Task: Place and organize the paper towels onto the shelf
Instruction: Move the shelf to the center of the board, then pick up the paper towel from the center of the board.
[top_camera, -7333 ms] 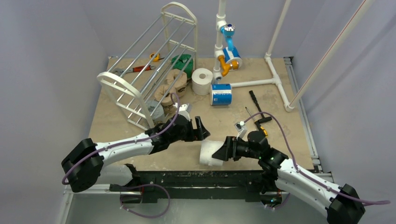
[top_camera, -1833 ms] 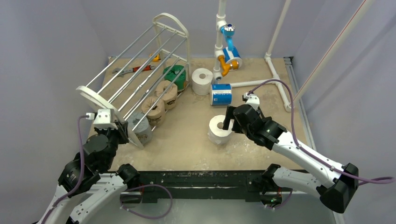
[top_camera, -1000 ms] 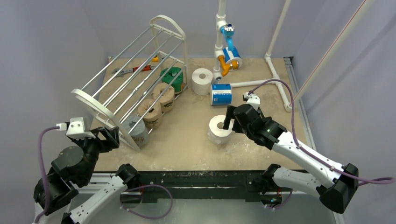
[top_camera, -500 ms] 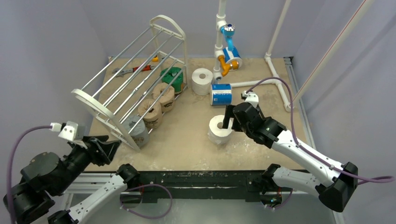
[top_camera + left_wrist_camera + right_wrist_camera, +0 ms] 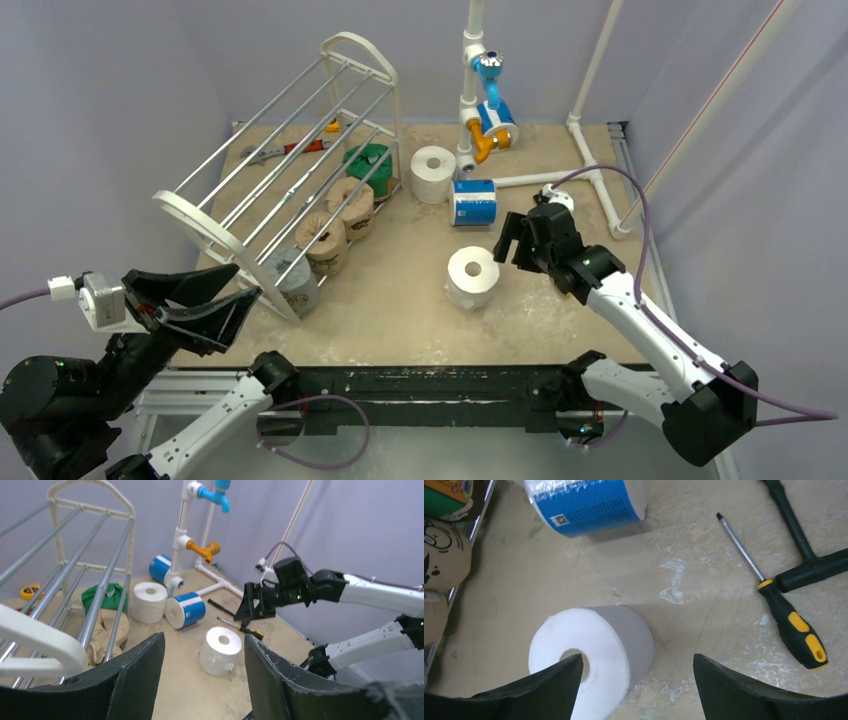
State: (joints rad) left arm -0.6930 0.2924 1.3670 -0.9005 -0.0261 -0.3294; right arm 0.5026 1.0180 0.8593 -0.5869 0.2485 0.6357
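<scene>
A beige surface point(image 5: 390, 300) bears the white-framed, silver-rodded shelf point(image 5: 283, 175), a plain white upright roll point(image 5: 472, 277), a second white roll point(image 5: 433, 173) farther back, and a blue-wrapped roll point(image 5: 473, 202) lying sideways.

We saw two arms with white link shells and black, rounded joint housings. The right arm point(image 5: 640, 320) carried a thin purple cable point(image 5: 641, 225) from its wrist to its shoulder. The left arm point(image 5: 60, 395) had a small white camera block point(image 5: 100, 300) with a similar cable. The left tool point(image 5: 246, 280) and the right tool point(image 5: 510, 252) each had two broad black fingers, matte, with scuffed edges.
</scene>
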